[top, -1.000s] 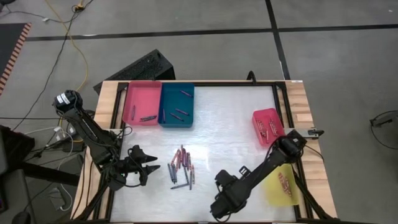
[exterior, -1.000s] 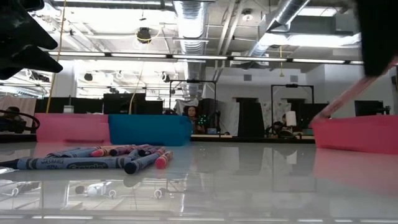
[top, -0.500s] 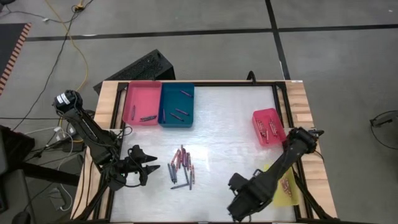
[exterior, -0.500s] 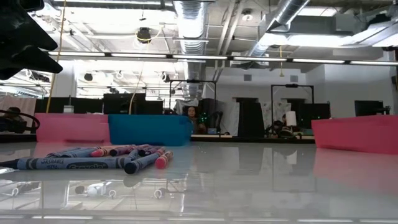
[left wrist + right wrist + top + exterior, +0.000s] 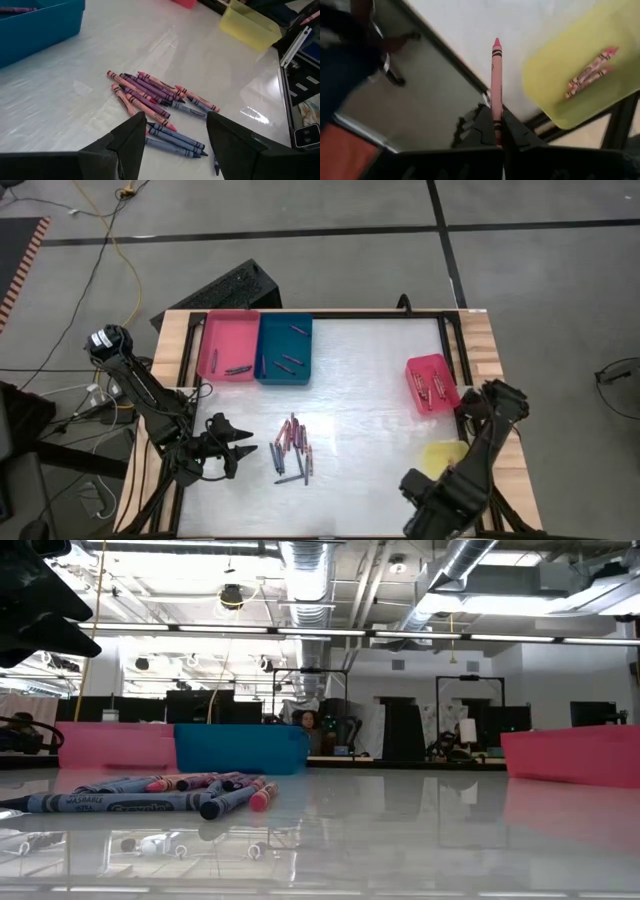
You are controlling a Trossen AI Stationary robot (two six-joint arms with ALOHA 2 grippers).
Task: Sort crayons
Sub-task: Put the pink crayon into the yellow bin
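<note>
Four plastic trays are counted on the white table [image 5: 370, 370]: the large pink tray [image 5: 227, 345] holds three crayons, the blue tray [image 5: 285, 349] four, the small red tray [image 5: 431, 383] several, the yellow tray [image 5: 580, 75] two. About a dozen loose crayons [image 5: 292, 448] lie near-left. One pink crayon [image 5: 496, 85] is clamped in the right gripper [image 5: 493, 131] fingers; the left gripper [image 5: 175, 132] fingers are spread, empty.

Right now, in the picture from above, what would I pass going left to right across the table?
Left gripper → loose crayons → right gripper. Farther back: pink tray → blue tray → red tray.
</note>
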